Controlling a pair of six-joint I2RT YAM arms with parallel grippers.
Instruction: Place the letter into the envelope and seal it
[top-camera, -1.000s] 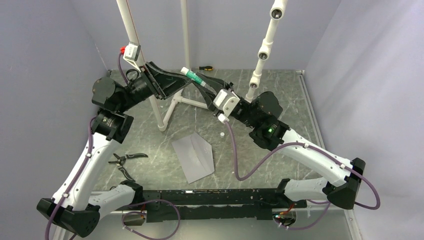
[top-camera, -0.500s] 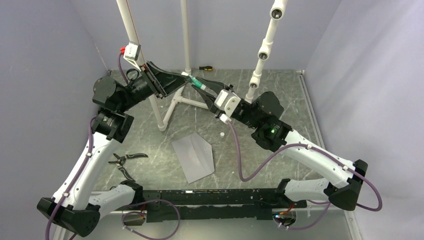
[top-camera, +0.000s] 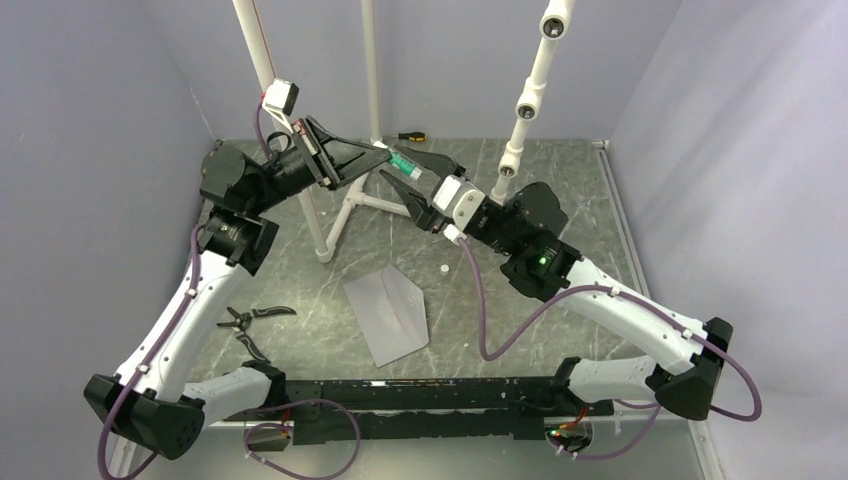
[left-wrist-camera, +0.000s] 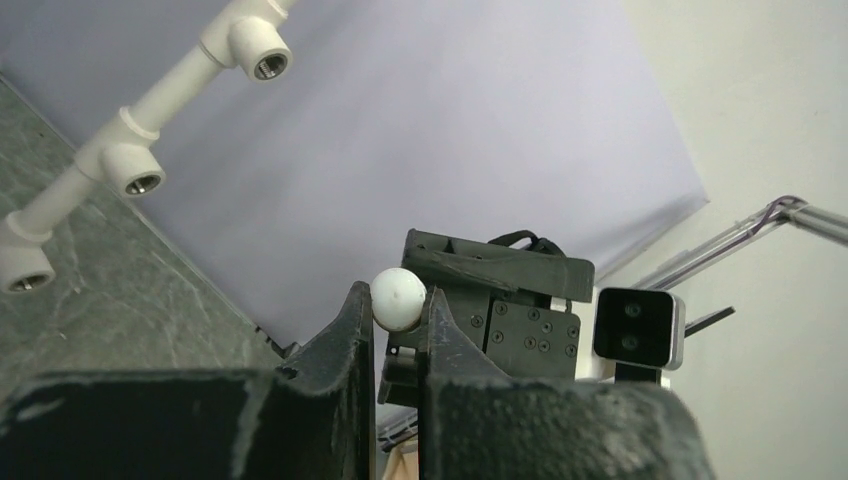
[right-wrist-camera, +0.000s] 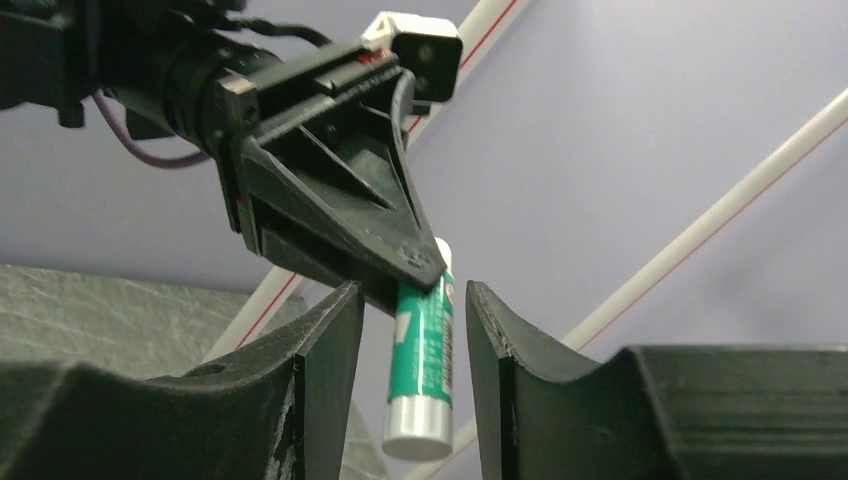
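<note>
The pale grey envelope (top-camera: 388, 312) lies flat on the table in front of both arms, with nothing touching it. The letter is not in view. Both grippers are raised at the back and meet around a green glue stick (top-camera: 400, 158). My left gripper (top-camera: 383, 152) is shut on the stick's white rounded end (left-wrist-camera: 399, 292). In the right wrist view the green tube with its silver base (right-wrist-camera: 425, 350) hangs between the fingers of my right gripper (right-wrist-camera: 412, 300). That gripper is open, with a gap on each side of the tube.
White pipe stands (top-camera: 325, 230) (top-camera: 525, 100) rise from the table behind the arms. Black pliers (top-camera: 250, 320) lie at the left. A small white cap (top-camera: 444, 268) lies right of the envelope. A screwdriver (top-camera: 410, 135) lies at the far edge.
My left gripper has shut on the glue stick's white end and moved a little sideways. My right gripper, shut on the tube before, has opened off it.
</note>
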